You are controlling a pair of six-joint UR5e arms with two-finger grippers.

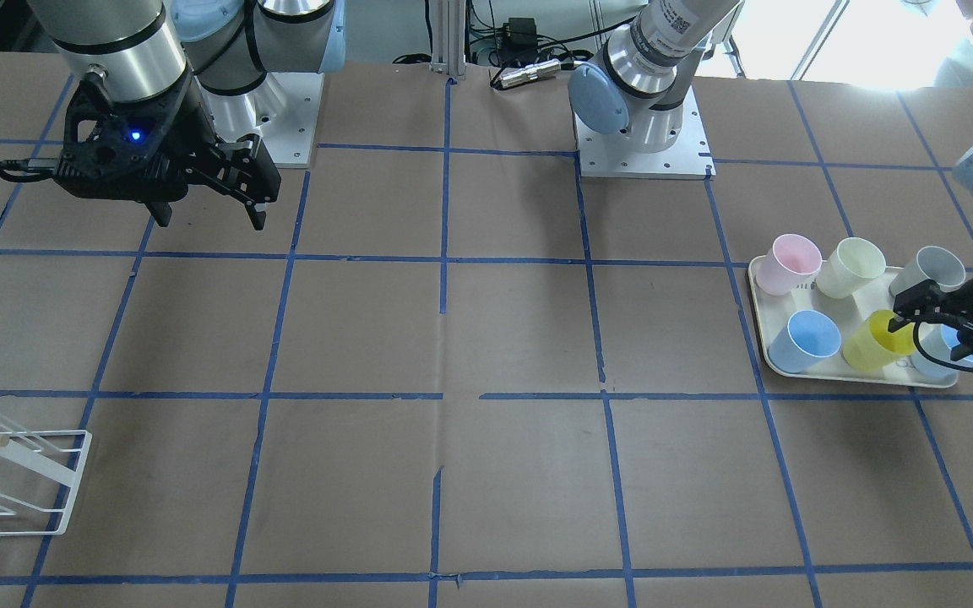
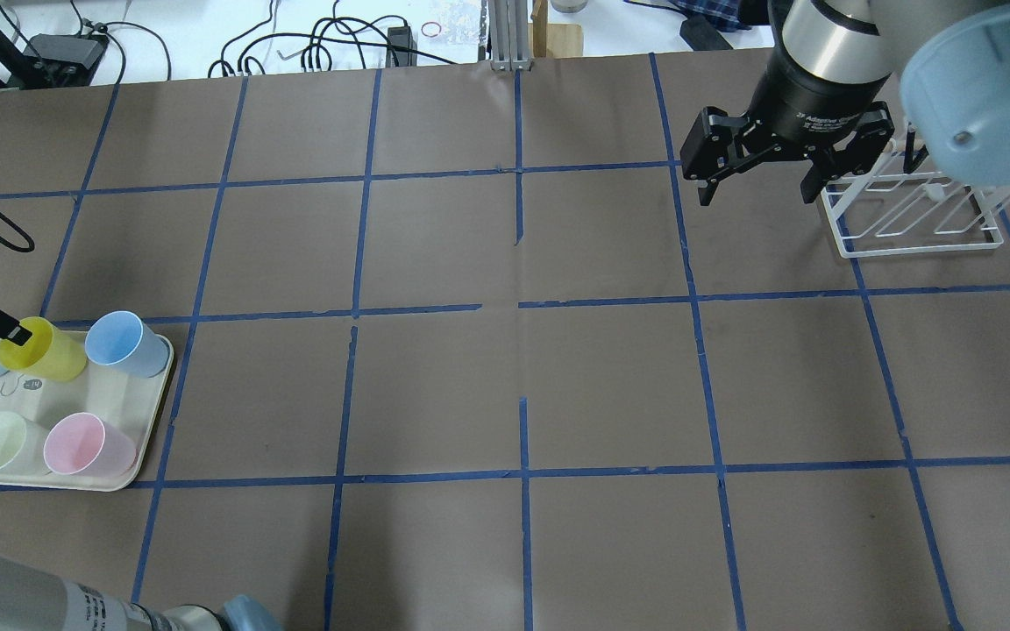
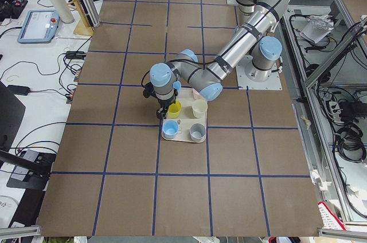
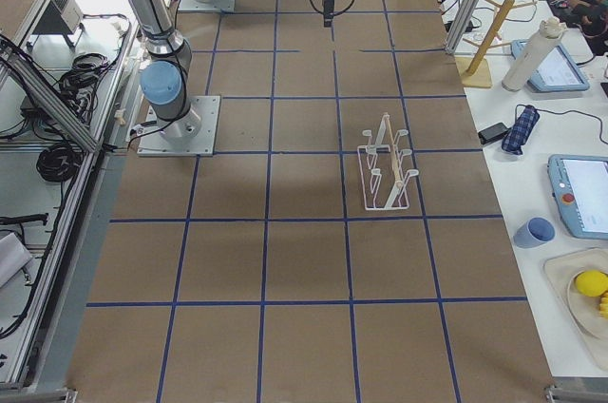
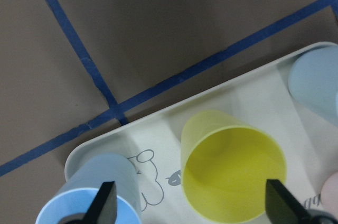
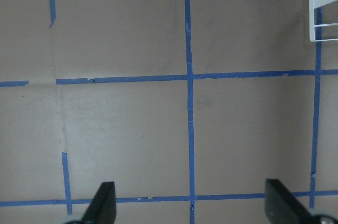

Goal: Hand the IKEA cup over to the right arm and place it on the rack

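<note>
With my left claw (image 5: 193, 201) spread wide over the yellow cup (image 5: 232, 174), standing on the tray (image 5: 158, 121) at the wrist view's lower middle, I should shift frame-right, clearing the blue cup (image 5: 97, 195), then lower and pinch gently.

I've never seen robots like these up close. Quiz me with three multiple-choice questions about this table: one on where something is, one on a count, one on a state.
1. Where is the yellow cup?
A. on the rack
B. on the tray
C. on the bare table

2. How many cups stand on the tray?
A. four
B. six
C. eight

3. What state is the right gripper in?
A. open and empty
B. shut on a cup
C. shut on the rack

Answers:
1 B: it stands among the others on the tray.
2 B: there are a pink cup, a cream cup, a grey cup, the yellow cup and two blue cups.
3 A: its fingers are spread above the table.
</note>
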